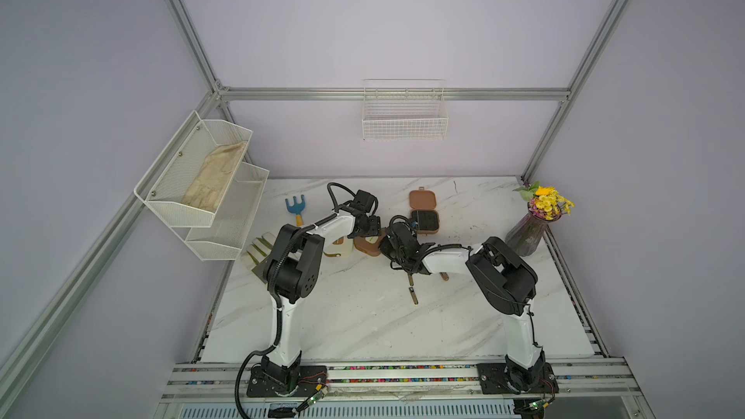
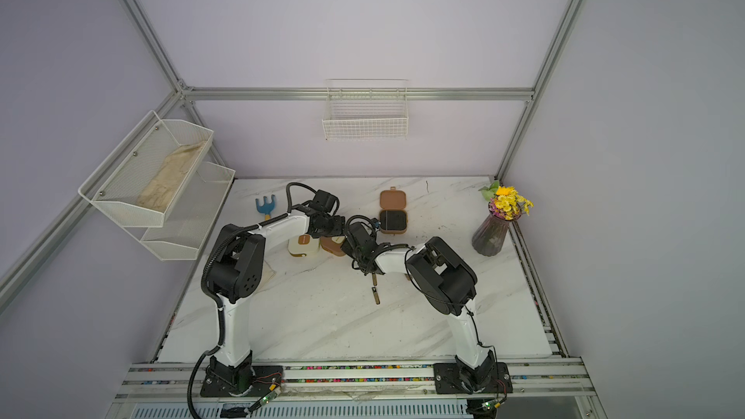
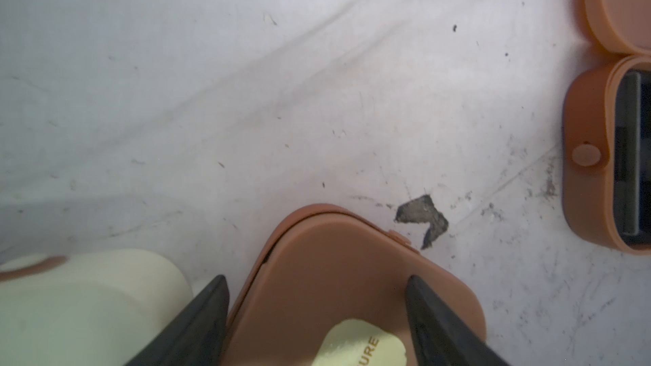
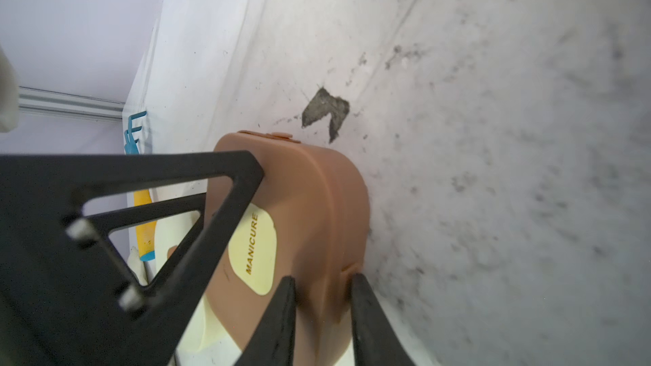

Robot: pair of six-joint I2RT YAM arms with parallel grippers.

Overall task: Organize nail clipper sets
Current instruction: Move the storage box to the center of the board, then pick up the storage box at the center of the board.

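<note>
Nail clipper sets (image 2: 332, 244) from above: where do they lie? — Ana

In both top views they lie mid-table (image 1: 363, 328). A closed brown case (image 1: 367, 246) sits just beside a cream case (image 1: 338, 252); whether they touch, I cannot tell. An open brown case (image 1: 423, 211) lies farther back, and loose clippers (image 1: 413, 294) nearer the arm bases. The left gripper (image 1: 373, 231) and right gripper (image 1: 383, 244) meet over the closed one, but their jaws are hidden there. — Ben

And the left wrist view? — Ana

The jaws are wide apart. One finger (image 3: 211, 311) sits in the gap between the cream case (image 3: 88, 293) and the closed brown case (image 3: 334, 241), and the other lies across the brown lid. I cannot tell if it is clamped or only resting. My guess is that it is there to steady the case. — Ben

Right wrist view? — Ana

There the jaws are narrow, pinched on the closed brown case's rim beside a small tab (image 4: 347, 269). The MANICURE label (image 4: 252, 251) faces the camera. A grip right at the tab suggests to me that it means to unlatch the lid while the left gripper holds the case down. — Ben

So no clippers are packed? — Ana

None that I can see. Whether the open case's black lining holds anything is too small to tell. — Ben
</note>
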